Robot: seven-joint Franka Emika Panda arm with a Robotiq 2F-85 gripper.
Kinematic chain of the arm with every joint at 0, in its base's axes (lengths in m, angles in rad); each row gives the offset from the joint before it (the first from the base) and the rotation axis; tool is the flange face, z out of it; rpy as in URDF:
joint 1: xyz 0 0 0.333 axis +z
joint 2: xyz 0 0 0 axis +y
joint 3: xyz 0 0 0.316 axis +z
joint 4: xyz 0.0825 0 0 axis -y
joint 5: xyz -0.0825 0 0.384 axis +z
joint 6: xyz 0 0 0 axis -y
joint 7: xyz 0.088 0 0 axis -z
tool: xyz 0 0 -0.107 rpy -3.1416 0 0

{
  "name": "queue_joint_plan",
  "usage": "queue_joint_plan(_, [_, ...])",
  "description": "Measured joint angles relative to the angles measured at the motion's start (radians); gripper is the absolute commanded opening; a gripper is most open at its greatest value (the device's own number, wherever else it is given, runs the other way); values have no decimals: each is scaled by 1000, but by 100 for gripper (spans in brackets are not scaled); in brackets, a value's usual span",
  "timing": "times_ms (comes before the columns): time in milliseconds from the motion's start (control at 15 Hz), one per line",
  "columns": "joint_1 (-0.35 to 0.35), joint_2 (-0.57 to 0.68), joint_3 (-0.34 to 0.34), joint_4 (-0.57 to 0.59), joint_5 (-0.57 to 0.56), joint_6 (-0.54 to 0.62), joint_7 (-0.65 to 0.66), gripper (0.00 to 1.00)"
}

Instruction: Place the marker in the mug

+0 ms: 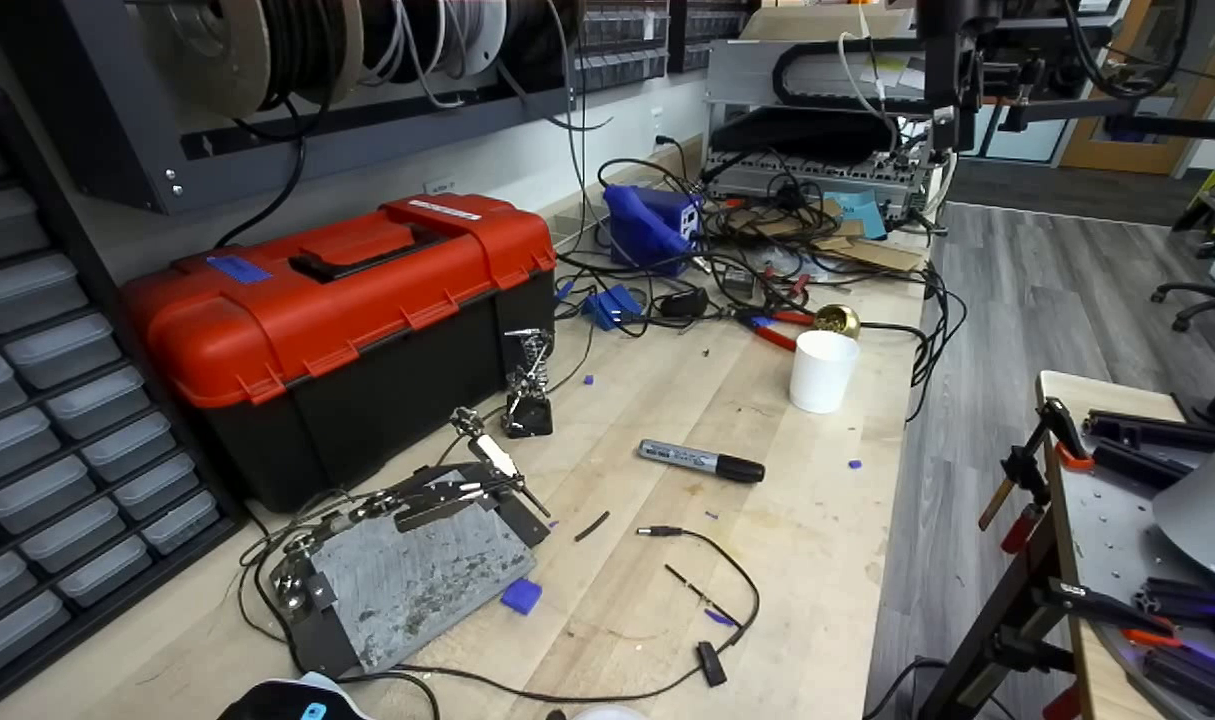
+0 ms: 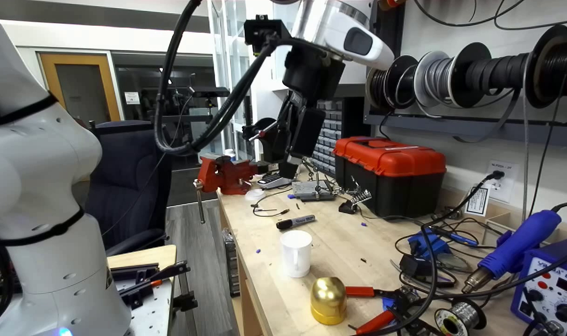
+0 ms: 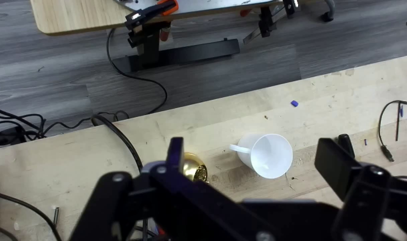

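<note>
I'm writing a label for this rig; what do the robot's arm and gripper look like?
The arm is white and rounded, banded with black straps; its far end shows a silvery section and a dark oval patch. Thick black cables loop beside it. The gripper is black, with two blocky fingers. No lettering on either is legible.

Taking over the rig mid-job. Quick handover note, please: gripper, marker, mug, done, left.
Gripper: open, holding nothing, above the workbench.
Black-capped marker: lying on the workbench, apart from the mug.
White mug: upright on the workbench, no marker inside.
Done: nothing placed yet.
Left: grasp the marker, lift it, lower it into the mug.
</note>
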Motion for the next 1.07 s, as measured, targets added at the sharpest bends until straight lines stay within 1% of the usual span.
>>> queue_joint_plan(200, [0, 0, 20, 6, 1, 24, 4, 100])
queue_joint_plan(400, [2, 0, 65, 16, 8, 89, 28, 100])
queue_joint_plan(733, [20, 0, 174, 21, 11, 213, 110, 100])
queue_joint_plan(1067, [58, 5, 296, 21, -12, 285, 245, 100])
